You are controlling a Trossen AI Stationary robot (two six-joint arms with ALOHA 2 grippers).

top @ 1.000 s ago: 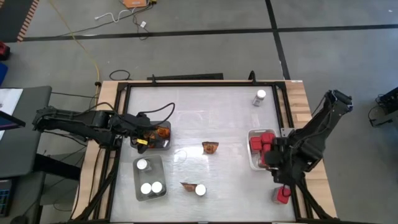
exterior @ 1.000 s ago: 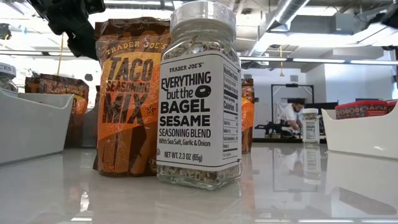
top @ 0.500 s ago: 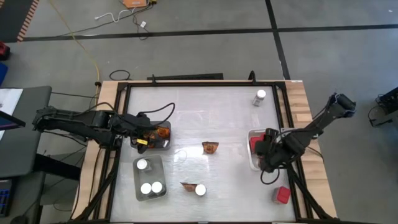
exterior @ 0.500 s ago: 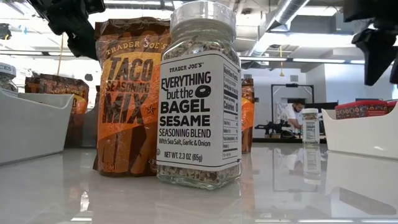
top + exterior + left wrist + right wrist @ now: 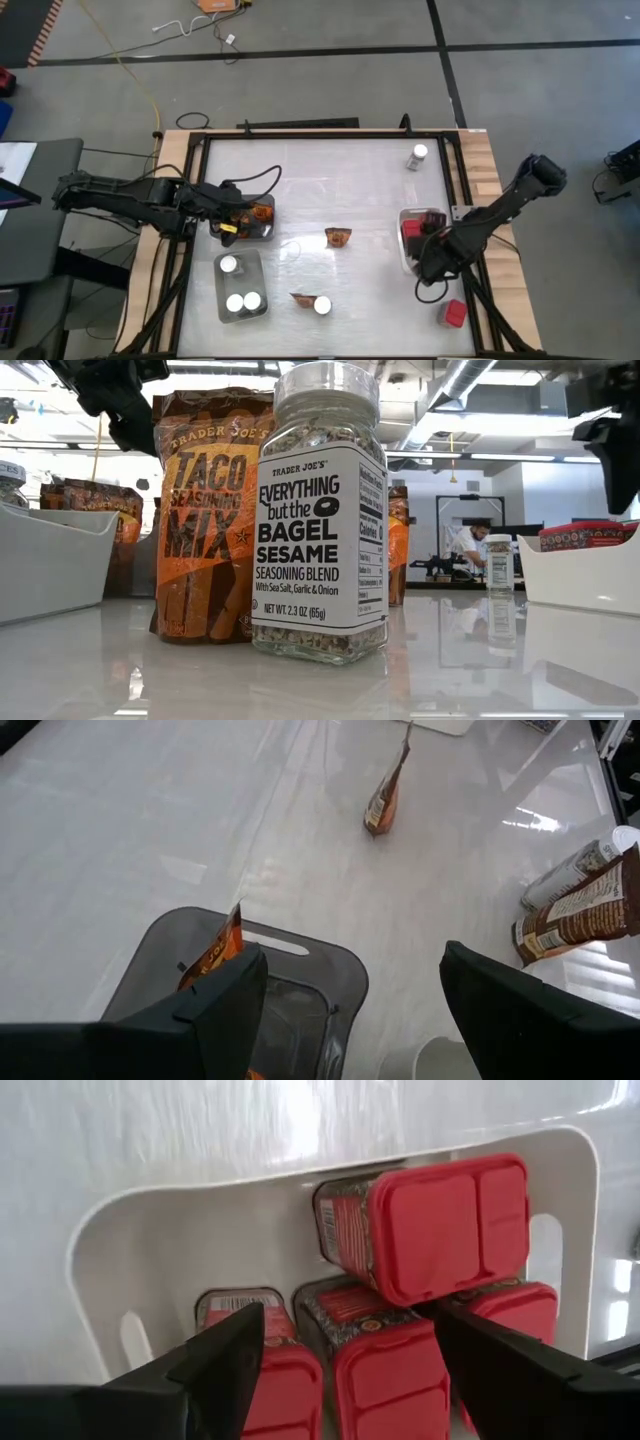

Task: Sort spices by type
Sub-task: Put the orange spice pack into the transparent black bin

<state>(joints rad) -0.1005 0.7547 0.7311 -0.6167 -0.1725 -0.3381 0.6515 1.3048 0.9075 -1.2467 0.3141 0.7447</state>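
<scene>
Red boxes partly hidden behind right gripper, jaws open, empty; left gripper likewise.

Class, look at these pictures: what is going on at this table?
Two robot arms are sorting spices into trays. The right claw hangs open over the white tray of red boxes; one red box lies outside on the table edge. The left claw is open above the grey tray holding a packet. Jars fill a third tray; two packets and two jars remain loose.
</scene>
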